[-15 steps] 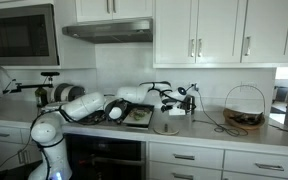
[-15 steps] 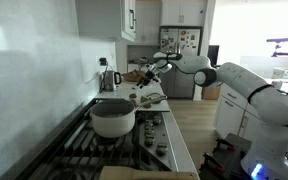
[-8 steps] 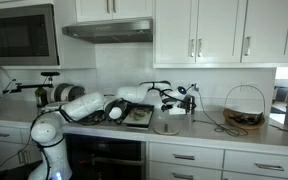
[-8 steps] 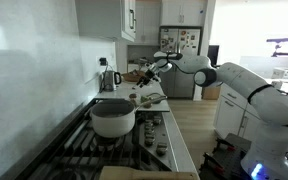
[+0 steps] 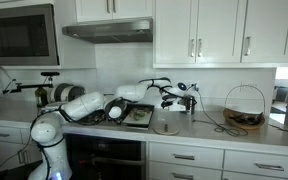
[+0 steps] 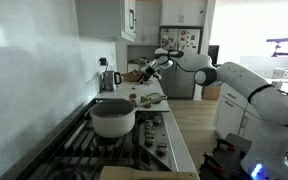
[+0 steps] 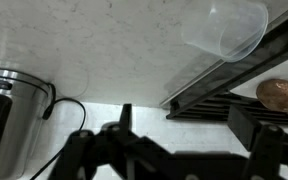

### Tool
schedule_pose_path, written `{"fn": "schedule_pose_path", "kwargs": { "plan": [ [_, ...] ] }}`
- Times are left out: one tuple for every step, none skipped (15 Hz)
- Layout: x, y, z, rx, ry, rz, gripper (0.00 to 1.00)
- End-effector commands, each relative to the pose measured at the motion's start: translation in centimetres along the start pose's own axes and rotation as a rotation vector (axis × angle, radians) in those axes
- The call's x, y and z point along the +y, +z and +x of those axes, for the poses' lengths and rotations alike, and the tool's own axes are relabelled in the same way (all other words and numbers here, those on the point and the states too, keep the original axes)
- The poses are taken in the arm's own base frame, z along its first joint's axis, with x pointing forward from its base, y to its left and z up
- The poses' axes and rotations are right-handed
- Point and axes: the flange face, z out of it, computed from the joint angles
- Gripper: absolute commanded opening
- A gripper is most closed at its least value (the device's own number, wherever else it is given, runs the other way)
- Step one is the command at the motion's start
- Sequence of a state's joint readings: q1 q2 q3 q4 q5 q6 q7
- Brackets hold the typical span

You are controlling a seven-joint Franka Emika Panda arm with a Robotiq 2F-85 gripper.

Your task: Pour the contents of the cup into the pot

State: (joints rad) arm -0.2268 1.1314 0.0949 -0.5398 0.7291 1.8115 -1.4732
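A clear plastic cup (image 7: 229,25) stands on the white counter beside the stove grate, at the top right of the wrist view. My gripper (image 7: 184,130) is open and empty, and the cup lies beyond its fingertips and apart from them. In both exterior views the gripper (image 5: 186,95) (image 6: 154,68) hangs over the counter past the end of the stove. The whitish pot with a darker rim (image 6: 112,118) sits on a stove burner near the camera, far from the gripper. I cannot make out what is in the cup.
A steel kettle (image 7: 9,110) (image 6: 108,80) with a black cord stands on the counter by the wall. A flat round disc (image 5: 167,127) lies on the counter below the gripper. A wire basket (image 5: 244,108) stands further along. A brown object (image 7: 281,95) lies on a white board.
The gripper has shifted slightly over the counter. Nothing else has moved.
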Motion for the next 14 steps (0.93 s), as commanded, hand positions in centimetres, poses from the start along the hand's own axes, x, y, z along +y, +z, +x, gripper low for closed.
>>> {"fn": "schedule_pose_path", "kwargs": {
  "plan": [
    [-0.9,-3.5,2.8,-0.001,0.013,0.028,1.00],
    [-1.2,-4.3,3.4,-0.002,0.012,0.034,1.00],
    [-1.5,-5.2,3.9,-0.006,0.017,0.046,1.00],
    [-1.8,-6.0,4.3,-0.012,0.022,0.060,1.00],
    [-2.3,-6.7,4.6,-0.022,0.039,0.088,1.00],
    [-2.7,-7.3,4.8,-0.033,0.052,0.105,1.00],
    [-3.1,-8.0,5.1,-0.046,0.064,0.124,1.00],
    [-3.5,-8.7,5.4,-0.059,0.076,0.141,1.00],
    [-3.9,-9.4,5.7,-0.074,0.086,0.157,1.00],
    [-4.4,-10.0,6.0,-0.087,0.099,0.176,1.00],
    [-4.9,-10.7,6.2,-0.107,0.128,0.192,1.00],
    [-5.5,-11.4,6.4,-0.132,0.156,0.215,1.00],
    [-5.9,-12.0,6.7,-0.146,0.173,0.226,1.00],
    [-6.4,-13.0,7.0,-0.168,0.192,0.237,1.00]
  ]
}}
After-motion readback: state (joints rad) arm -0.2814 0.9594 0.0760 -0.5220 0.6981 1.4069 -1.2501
